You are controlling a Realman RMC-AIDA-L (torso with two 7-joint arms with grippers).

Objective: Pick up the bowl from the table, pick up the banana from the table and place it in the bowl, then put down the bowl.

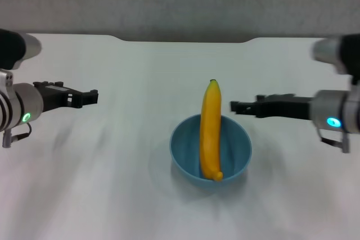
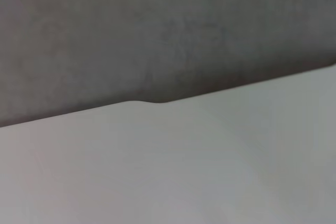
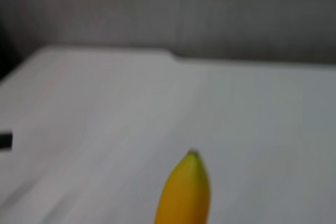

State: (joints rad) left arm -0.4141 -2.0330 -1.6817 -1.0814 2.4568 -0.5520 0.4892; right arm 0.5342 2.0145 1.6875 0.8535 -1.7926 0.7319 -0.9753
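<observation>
The light-blue bowl [image 1: 235, 149] stands on the white table [image 1: 101, 172], near the middle front. The yellow banana [image 1: 210, 127] lies in it lengthwise, its green stem tip sticking out over the far rim. My left gripper [image 1: 93, 97] is open and empty, well to the left of the bowl and above the table. My right gripper [image 1: 234, 107] is open and empty, just right of the banana's upper half, above the bowl's far right rim. The right wrist view shows the banana's tip [image 3: 185, 192] close by. The left wrist view shows only the table [image 2: 210, 171] and the grey wall behind it.
The table's far edge has a shallow notch [image 1: 185, 40] with a grey wall behind it. The notch also shows in the left wrist view [image 2: 142, 102]. Bare tabletop lies on both sides of the bowl.
</observation>
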